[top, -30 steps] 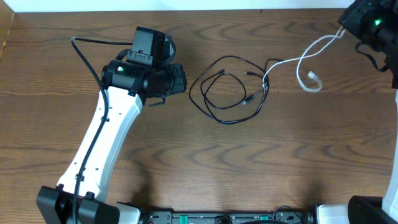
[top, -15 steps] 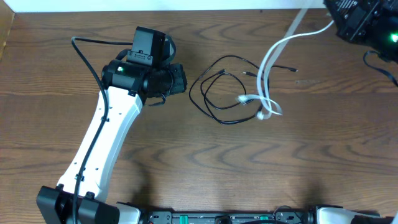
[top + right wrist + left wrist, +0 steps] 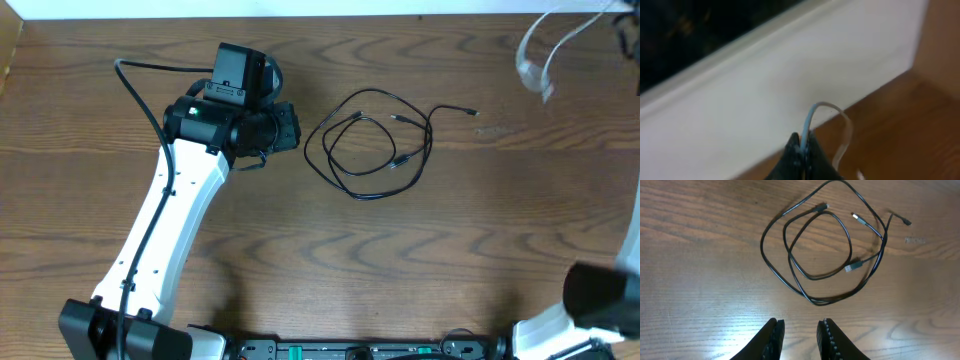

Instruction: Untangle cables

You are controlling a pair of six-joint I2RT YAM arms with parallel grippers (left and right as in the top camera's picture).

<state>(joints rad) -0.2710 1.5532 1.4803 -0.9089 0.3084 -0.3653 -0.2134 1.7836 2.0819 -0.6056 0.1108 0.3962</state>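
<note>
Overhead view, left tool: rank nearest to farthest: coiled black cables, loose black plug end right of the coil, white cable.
1. Coiled thin black cables, just right of the left tool.
2. Small black plug end, at the coil's right.
3. Thin white cable, far top-right corner.

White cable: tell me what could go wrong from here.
1. The right gripper pinches the white cable only at its fingertips. It might slip out and drop back toward the black cables.
2. The black cables lie in overlapping loops. If the left gripper, open and short of them, pulls one, the other may drag along.
</note>
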